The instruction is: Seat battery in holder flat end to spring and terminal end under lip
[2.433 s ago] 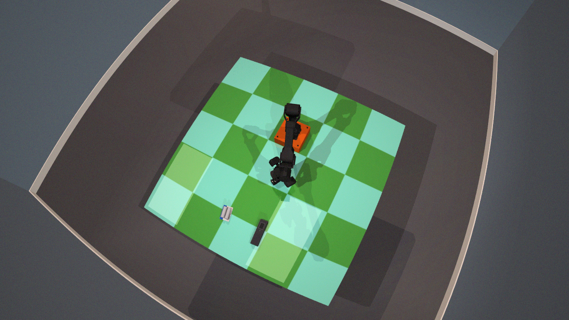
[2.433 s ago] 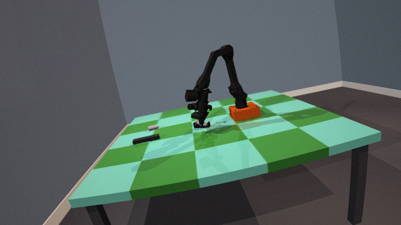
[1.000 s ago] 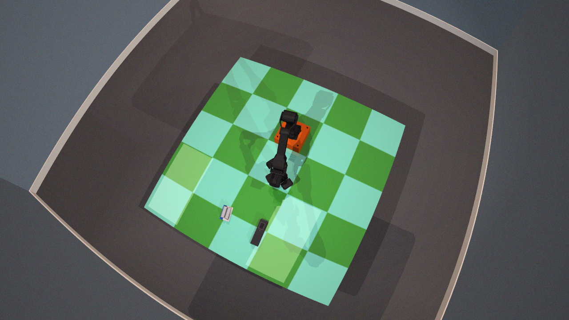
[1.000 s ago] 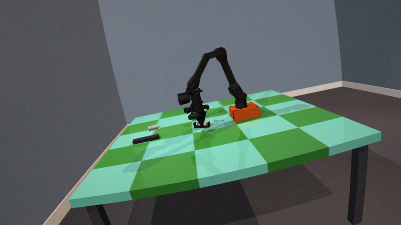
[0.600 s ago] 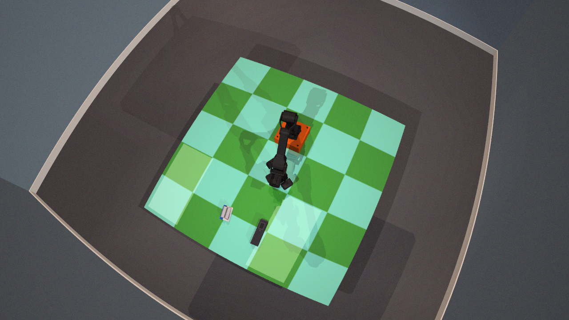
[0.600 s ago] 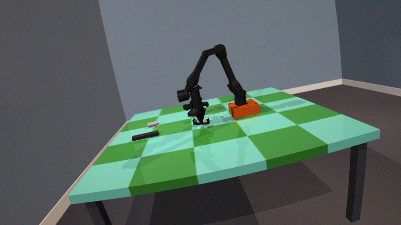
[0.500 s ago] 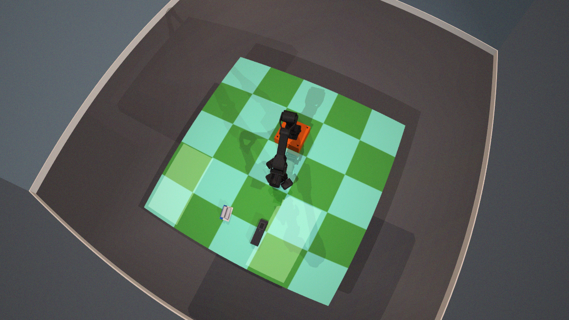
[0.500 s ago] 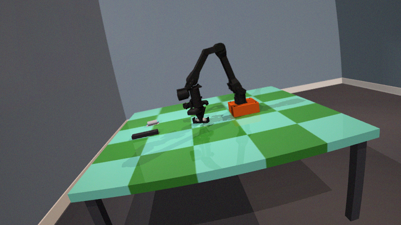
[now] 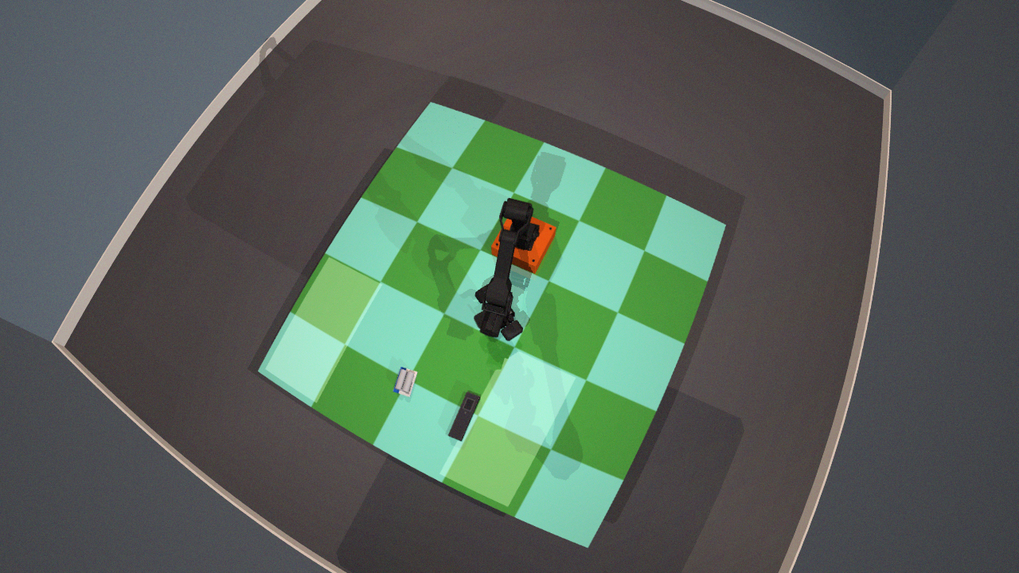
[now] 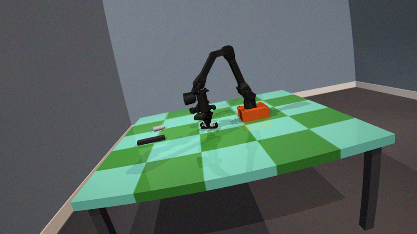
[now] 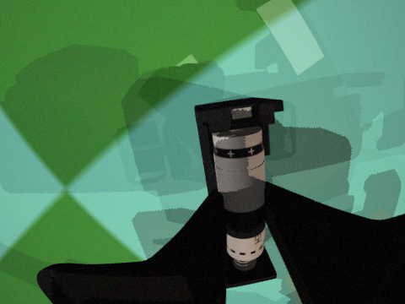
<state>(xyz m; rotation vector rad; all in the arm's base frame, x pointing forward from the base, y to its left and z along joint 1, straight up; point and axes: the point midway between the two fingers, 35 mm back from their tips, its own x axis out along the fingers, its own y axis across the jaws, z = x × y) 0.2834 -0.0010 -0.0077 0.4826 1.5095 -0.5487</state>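
Note:
The battery (image 11: 240, 169) (image 10: 212, 124), grey and white with a black band and plus marks, lies lengthwise in the black holder (image 11: 203, 156) (image 10: 209, 127). My gripper (image 11: 240, 192) (image 10: 208, 123) is shut on the battery around its lower half. In the wrist view, its plus-marked end is close to the lip (image 11: 257, 102) at the top; the terminal nub is hidden there. The coiled spring (image 11: 245, 264) shows at the opposite, flat end. Whether the battery sits fully down is unclear. The arm hides battery and holder in the top view.
A black oblong device (image 9: 462, 422) (image 10: 150, 140) lies on the checkered table (image 9: 645, 356) (image 10: 293, 145). A small whitish double-cylinder object (image 9: 405, 381) (image 10: 158, 128) with a blue edge lies near it. The arm stands on an orange base (image 9: 544, 245) (image 10: 254, 113).

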